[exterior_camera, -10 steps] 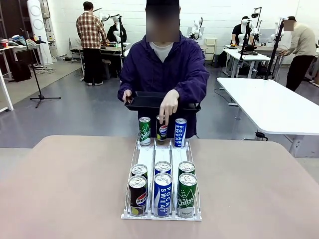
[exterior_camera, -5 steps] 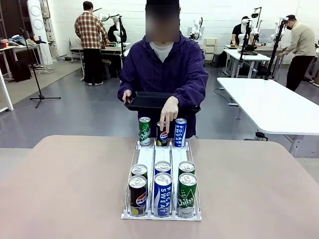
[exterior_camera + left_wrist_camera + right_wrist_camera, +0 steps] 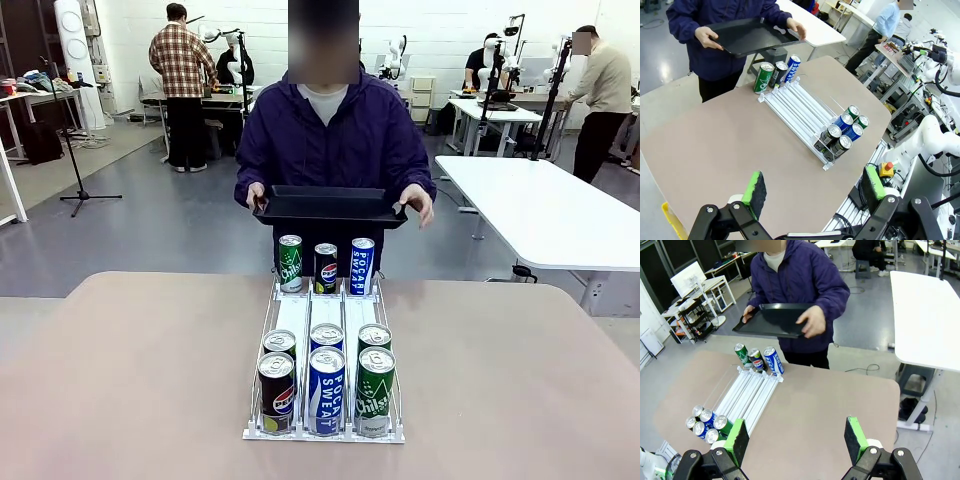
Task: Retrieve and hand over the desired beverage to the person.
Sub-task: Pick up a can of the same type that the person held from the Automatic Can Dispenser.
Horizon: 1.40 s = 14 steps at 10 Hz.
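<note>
The purple-jacketed person (image 3: 330,140) no longer touches the black Pepsi can (image 3: 326,268) at the far end of the white wire rack (image 3: 326,312) and grips the black tray (image 3: 330,205) again; Pepsi seems the choice, while the left hand (image 3: 814,185) and right hand (image 3: 796,436) hang released above the tan counter (image 3: 130,370)

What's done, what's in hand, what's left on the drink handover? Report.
Done: nothing; the cans all stand at the rack, and the tray the person holds is bare. In hand: nothing; left gripper and right gripper hang open above the table. Left: grasp the wanted can, bring it over.
</note>
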### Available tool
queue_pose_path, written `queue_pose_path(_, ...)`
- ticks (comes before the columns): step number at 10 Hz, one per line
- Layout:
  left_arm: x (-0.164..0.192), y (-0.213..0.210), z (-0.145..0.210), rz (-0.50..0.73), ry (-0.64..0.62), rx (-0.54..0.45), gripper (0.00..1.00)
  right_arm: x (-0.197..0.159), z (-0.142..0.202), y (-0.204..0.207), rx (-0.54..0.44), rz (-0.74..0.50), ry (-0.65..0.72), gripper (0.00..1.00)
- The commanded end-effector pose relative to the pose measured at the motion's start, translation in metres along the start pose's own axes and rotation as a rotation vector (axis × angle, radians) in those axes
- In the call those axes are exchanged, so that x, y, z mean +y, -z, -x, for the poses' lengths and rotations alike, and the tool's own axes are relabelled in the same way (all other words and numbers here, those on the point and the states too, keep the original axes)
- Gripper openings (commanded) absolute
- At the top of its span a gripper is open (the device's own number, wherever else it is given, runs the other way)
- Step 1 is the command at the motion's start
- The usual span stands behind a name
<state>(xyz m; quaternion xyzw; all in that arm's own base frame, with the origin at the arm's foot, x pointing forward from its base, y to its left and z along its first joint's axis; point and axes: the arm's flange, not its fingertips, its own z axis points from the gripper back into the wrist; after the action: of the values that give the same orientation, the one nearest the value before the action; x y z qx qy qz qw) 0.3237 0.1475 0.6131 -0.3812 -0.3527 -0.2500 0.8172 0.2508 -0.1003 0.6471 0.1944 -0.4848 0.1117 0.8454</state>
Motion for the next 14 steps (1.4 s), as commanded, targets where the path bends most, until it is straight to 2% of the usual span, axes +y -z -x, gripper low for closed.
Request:
queue_pose_path(1,0.002,-0.001,-0.001,0.01,0.021,-0.018,1.0,0.0,0.0,0.001,-0.001,-0.008,-0.001,1.0)
queue_pose_path(3,0.0,0.0,0.0,0.0,0.0,0.0,1.0,0.0,0.0,0.001,-0.001,-0.008,-0.001,1.0)
queue_pose_path(4,-0.026,0.013,-0.001,-0.041,0.085,0.1,1.0,0.0,0.0,0.001,-0.001,-0.008,-0.001,1.0)
queue_pose_path(6,-0.111,0.062,-0.002,-0.182,0.331,0.37,1.0,0.0,0.0,0.001,-0.001,-0.008,-0.001,1.0)
queue_pose_path(7,-0.145,0.088,-0.001,-0.23,0.318,0.516,1.0,0.0,0.0,0.001,-0.001,-0.008,-0.001,1.0)
queue_pose_path(8,-0.183,0.12,0.003,-0.33,0.242,0.547,1.0,0.0,0.0,0.001,-0.001,-0.008,-0.001,1.0)
queue_pose_path(10,-0.243,0.18,0.043,-0.619,0.101,0.529,1.0,0.0,0.0,0.001,-0.001,-0.008,-0.001,1.0)
queue_pose_path(12,-0.265,0.224,0.061,-0.681,-0.025,0.521,1.0,0.0,0.0,0.001,-0.001,-0.008,-0.001,1.0)
queue_pose_path(13,-0.269,0.245,0.068,-0.685,-0.093,0.549,1.0,0.0,0.0,0.001,-0.001,-0.008,-0.001,1.0)
queue_pose_path(14,-0.271,0.269,0.079,-0.682,-0.089,0.602,1.0,0.0,0.0,0.001,-0.001,-0.008,-0.001,1.0)
